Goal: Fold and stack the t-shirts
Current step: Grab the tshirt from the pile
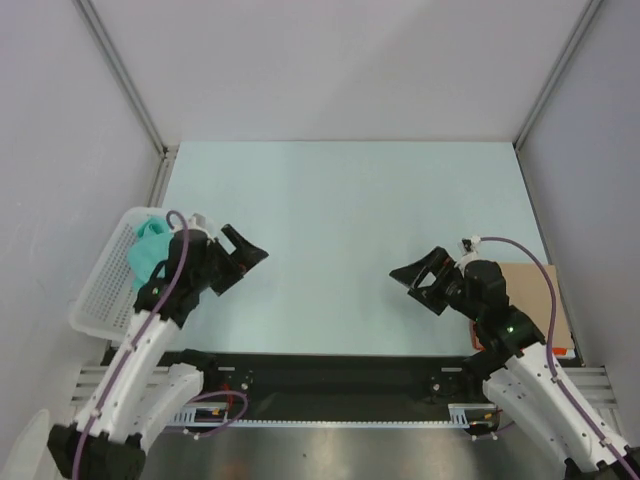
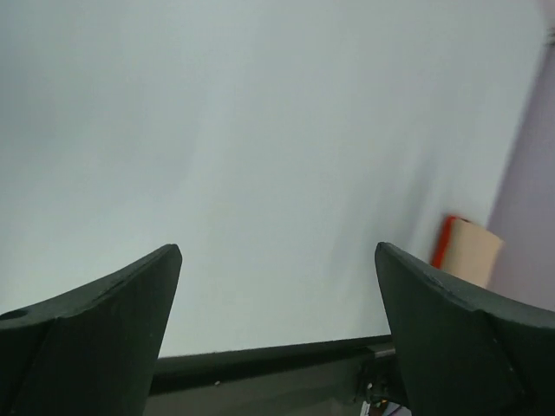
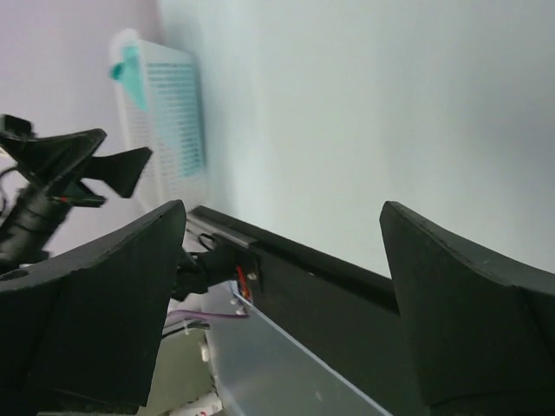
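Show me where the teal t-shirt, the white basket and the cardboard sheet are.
teal t-shirt (image 1: 148, 248), top view, bunched cloth inside the basket.
white basket (image 1: 99, 288), top view, bare mesh near its left rim.
cardboard sheet (image 1: 530, 287), top view, bare middle of the sheet.

Robot test cell in a robotics lab

Two white-shelled robot arms, the left arm (image 1: 140, 350) and the right arm (image 1: 540, 390), are bolted side by side to a black mounting rail (image 1: 330, 372) at the near edge of a bare pale surface (image 1: 340, 220). Purple cables (image 1: 553, 320) run loose along the arms, and a brushed metal plate (image 1: 330, 455) lies below the rail. Plain grey-white panels (image 1: 60, 150) held in aluminium posts (image 1: 120, 70) box the surface in on three sides. The only props are a white mesh basket (image 1: 100, 295) holding a teal t-shirt (image 1: 145, 250) at the left edge and a flat brown cardboard sheet (image 1: 535, 290) at the right.
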`<action>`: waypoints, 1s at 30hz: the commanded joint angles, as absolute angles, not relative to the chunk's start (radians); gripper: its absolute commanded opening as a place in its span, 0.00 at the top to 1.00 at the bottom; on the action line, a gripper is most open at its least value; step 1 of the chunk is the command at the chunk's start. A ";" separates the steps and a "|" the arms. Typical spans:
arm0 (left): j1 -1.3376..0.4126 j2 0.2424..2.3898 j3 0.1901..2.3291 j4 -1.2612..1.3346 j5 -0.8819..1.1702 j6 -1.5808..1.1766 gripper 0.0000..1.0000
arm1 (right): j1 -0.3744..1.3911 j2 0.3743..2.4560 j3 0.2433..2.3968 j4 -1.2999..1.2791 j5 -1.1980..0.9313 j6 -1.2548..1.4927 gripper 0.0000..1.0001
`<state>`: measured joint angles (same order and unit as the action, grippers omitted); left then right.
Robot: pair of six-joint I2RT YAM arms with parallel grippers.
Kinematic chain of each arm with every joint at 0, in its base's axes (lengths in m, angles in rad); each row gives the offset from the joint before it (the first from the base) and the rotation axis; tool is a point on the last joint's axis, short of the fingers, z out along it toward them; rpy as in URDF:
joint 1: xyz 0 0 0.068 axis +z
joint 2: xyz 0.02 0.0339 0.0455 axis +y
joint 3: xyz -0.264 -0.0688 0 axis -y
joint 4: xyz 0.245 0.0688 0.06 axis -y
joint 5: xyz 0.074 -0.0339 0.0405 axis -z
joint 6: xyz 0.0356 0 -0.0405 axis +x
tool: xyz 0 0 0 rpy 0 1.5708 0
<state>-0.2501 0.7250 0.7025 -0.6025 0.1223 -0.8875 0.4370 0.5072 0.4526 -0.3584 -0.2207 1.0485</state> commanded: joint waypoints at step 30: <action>0.422 1.648 1.273 -0.788 -0.076 -0.586 0.99 | 0.183 0.758 0.845 -0.836 -0.445 0.661 0.00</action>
